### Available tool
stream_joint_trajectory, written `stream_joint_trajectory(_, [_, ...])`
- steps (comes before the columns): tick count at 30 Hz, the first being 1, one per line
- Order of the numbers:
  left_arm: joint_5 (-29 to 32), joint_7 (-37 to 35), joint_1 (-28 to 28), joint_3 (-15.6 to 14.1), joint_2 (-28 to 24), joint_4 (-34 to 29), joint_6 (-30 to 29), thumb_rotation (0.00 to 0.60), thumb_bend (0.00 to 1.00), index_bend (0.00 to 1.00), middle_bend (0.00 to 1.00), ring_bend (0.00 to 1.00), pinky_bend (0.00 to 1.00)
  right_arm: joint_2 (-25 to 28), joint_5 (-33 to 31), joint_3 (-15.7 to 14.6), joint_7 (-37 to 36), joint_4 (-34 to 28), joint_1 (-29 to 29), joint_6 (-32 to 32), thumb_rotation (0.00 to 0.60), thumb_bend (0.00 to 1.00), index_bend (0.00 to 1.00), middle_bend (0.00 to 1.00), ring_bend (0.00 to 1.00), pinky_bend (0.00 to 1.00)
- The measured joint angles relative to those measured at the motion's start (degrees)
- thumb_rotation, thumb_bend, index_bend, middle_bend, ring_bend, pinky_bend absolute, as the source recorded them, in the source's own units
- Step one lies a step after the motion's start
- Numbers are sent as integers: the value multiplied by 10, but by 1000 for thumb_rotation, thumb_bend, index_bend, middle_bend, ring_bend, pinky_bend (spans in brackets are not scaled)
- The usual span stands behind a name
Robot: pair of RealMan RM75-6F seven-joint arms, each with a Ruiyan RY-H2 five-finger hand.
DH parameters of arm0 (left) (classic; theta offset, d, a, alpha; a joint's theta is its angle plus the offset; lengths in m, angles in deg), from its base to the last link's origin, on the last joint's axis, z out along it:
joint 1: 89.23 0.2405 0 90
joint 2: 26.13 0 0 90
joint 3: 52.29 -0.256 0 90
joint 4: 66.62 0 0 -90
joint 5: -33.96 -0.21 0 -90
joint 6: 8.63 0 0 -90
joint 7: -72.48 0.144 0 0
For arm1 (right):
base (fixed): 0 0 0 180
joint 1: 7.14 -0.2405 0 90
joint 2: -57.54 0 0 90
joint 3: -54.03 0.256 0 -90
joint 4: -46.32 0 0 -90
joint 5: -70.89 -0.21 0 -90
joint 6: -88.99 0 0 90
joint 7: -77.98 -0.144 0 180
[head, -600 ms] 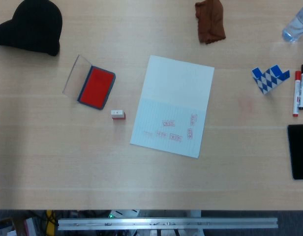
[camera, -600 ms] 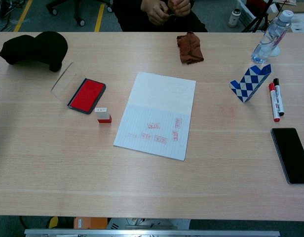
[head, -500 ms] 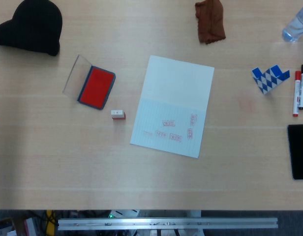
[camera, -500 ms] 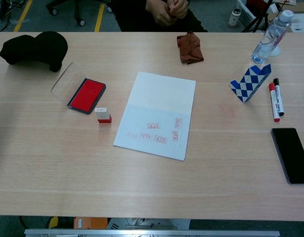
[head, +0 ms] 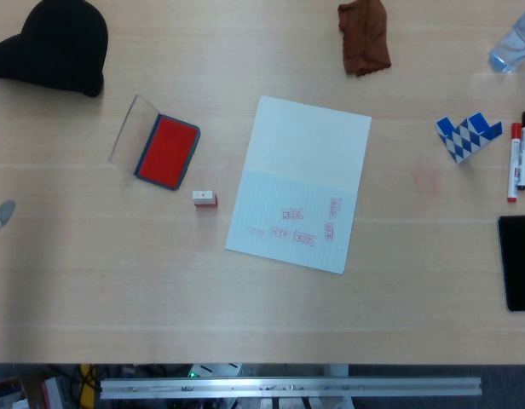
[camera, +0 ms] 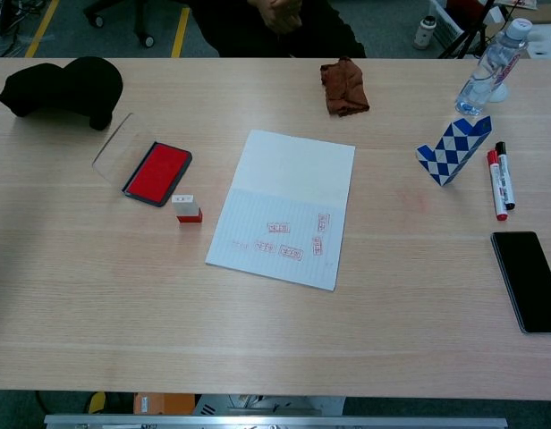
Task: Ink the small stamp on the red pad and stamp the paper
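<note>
Red ink shows in the open pad (head: 167,150), which lies left of the paper (head: 301,177) with its clear lid (head: 131,128) folded out to the far left side. The stamp (head: 204,198) stands between them, just near of the pad's near right corner and close to the paper's left edge, touching neither; in the chest view it reads as a small block, white on top with a red base (camera: 188,209). It looks light, rigid and hard-sided, so it should not deform under a pinch, but being so small and low it could tip or skid on the smooth wooden table (head: 118,273) if nudged from one side only. The sensible hold, to my eye, is across its two longer white sides, well above the red base, leaving the printing face free and level. The paper already carries several faint red marks (head: 298,225) on its lined near half; it is a thin loose sheet and would probably slide if the stamp is dragged rather than lifted. Of the left hand only two separate fingertips show at the left edge of the head view, well apart from the stamp and touching nothing visible; its fingers are spread. No right hand appears in either view.
</note>
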Motion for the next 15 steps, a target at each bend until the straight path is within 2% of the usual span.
stream_joint_trajectory(5, [-22,-4,-18,-3,0,-2,16,600,161,136,401,442,601,0,0,0,1,-1,0,0,600,257,223,311,314,391])
stream_joint_trajectory(10, [-38,-4,-36,-5,-2,-11,40,600,161,170,525,571,794,1,-1,0,3,-1,-1,2,600,257,223,311,314,391])
stream_joint_trajectory(15, [-51,2,-61,-10,-7,-28,77,600,161,239,695,730,965,2,-1,1,2,0,-3,5,600,257,223,311,314,391])
